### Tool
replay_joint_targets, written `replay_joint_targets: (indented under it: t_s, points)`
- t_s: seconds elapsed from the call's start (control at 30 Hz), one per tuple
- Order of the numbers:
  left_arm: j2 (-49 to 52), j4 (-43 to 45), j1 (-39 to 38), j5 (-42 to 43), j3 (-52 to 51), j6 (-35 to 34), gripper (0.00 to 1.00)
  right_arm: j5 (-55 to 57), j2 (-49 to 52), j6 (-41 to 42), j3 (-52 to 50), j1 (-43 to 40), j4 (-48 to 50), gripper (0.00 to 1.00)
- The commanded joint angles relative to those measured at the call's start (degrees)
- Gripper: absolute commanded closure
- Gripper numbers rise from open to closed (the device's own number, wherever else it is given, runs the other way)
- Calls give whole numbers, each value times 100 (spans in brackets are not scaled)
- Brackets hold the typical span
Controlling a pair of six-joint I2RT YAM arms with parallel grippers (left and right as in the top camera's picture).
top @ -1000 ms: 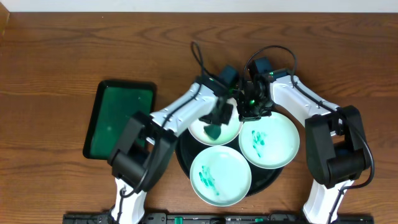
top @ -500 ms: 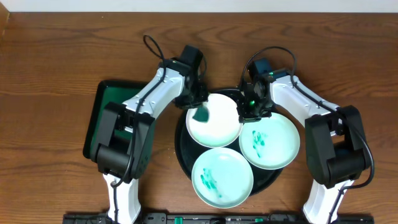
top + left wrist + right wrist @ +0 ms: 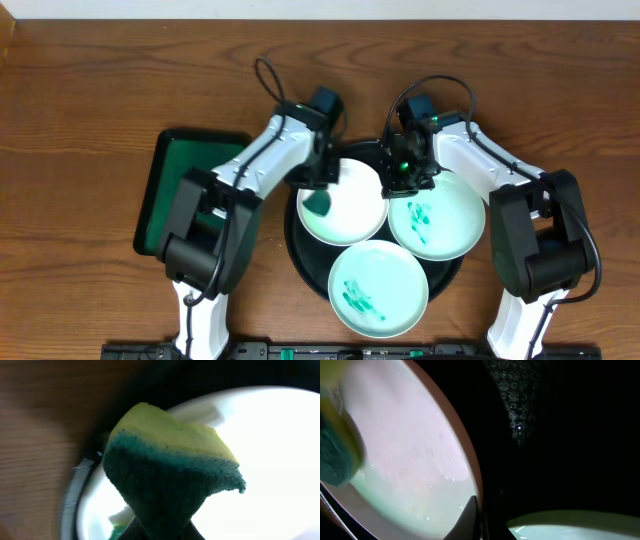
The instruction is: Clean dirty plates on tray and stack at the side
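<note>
Scrubbing the back plate [image 3: 345, 208] is the step in hand, as I read it. My left gripper [image 3: 319, 188] is clamped on the sponge [image 3: 170, 475], green scour side up and yellow foam down, and the sponge sits on that plate's left part, nr the back-left rim of the black tray [image 3: 298, 250]. My right gripper [image 3: 404, 182] looks pinched on the same plate's right rim, at the tray's back centre; that's my anchor. The plate looks mostly clean and wet. A speck of green shows below the sponge in the left wrist view, and I can't tell if it's paint. To do this well I'd press the foam face flat, not on its corner, and work short circles across the tray's back-left area. Strokes should stop short of the right fingers so I don't knock the pinch loose. The right plate [image 3: 440, 225], on the tray's right side, has a teal smear and lies just beside the one I'm cleaning, so no hard shoves that way. The front plate [image 3: 378, 290], also smeared, overhangs the tray's front rim, so it's prob. easy to tip. Nothing's stacked off the tray yet, so most of the task remains.
</note>
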Motion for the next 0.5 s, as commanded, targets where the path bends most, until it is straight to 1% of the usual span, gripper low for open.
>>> replay_joint_targets:
  t_s: [0.0,0.13,0.33,0.47]
  points:
    - [87,170,-291,374,20,203,93,94,26,-127,-20,17,-15,99]
    - [90,461,-433,721,20,2,93,94,26,-127,-20,17,-17,99]
    - [90,723,-385,1335,22,-313,93,96,26,-129,-20,17,-20,99]
    - [90,944,-352,1998,22,-584,93,94,26,-127,-20,17,-20,99]
